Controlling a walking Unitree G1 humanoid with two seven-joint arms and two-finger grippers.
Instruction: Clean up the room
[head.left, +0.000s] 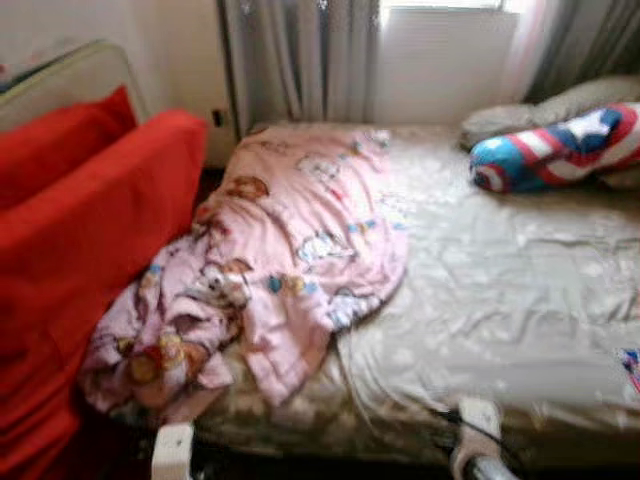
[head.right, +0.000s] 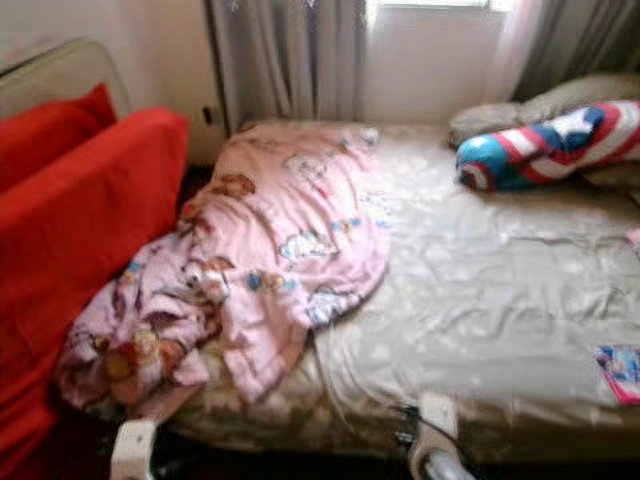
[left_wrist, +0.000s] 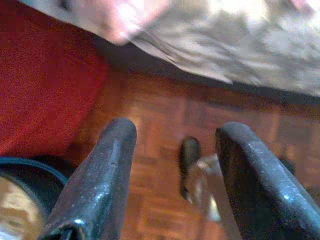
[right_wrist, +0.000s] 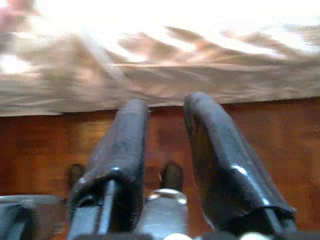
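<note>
Right now a pink blanket (head.left: 290, 250) lies bunched up on the left side of the bed (head.left: 500, 290), next to a folded red mattress (head.left: 90, 230). Low by the bed's near edge, the left gripper (left_wrist: 175, 175) is wide open and the right gripper (right_wrist: 167, 150) is a bit open, both holding nothing.

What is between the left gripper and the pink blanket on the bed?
Nothing visible. The left gripper hangs open over the wood floor below the bed edge, and the blanket lies bunched on the bed's near left corner, beside the folded red mattress.

No readable text anywhere (frames are blurred).
</note>
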